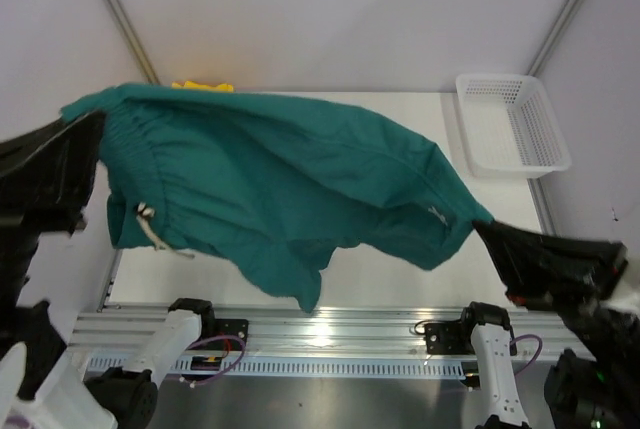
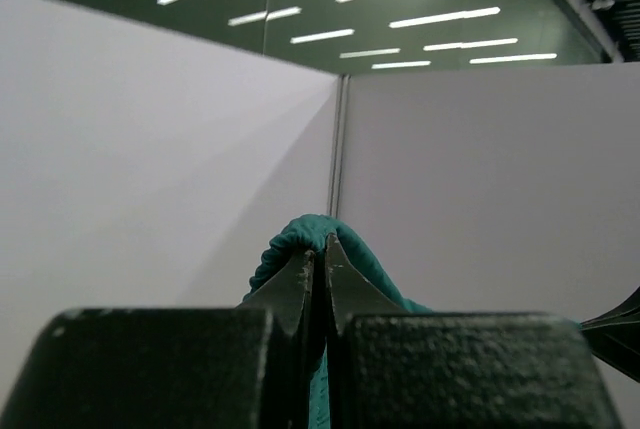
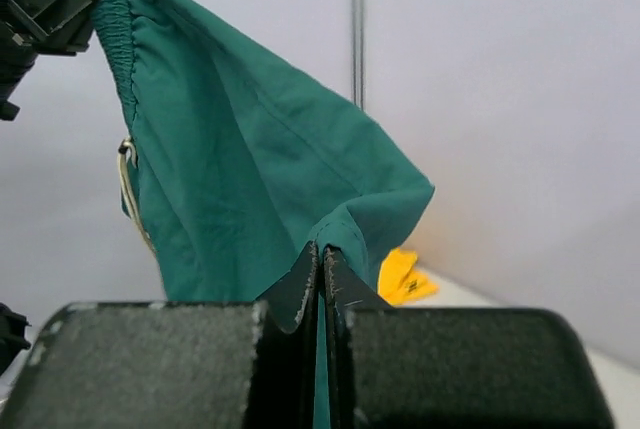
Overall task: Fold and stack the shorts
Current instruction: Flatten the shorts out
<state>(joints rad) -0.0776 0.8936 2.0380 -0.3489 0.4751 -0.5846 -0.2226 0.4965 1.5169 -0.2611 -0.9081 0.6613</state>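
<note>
The dark teal green shorts (image 1: 270, 174) hang stretched in the air above the table, held at both ends. My left gripper (image 1: 95, 121) is shut on the waistband corner at the left; its wrist view shows teal cloth (image 2: 310, 234) pinched between the fingertips. My right gripper (image 1: 478, 226) is shut on a leg hem at the right; its wrist view shows the hem (image 3: 350, 224) clamped in the jaws. A white drawstring (image 1: 150, 229) dangles near the left. The yellow shorts (image 1: 203, 85) lie on the table at the far left, mostly hidden; they also show in the right wrist view (image 3: 405, 274).
A white plastic mesh basket (image 1: 512, 124) stands at the table's far right corner. Grey walls close the back and sides. An aluminium rail (image 1: 330, 334) runs along the near edge by the arm bases.
</note>
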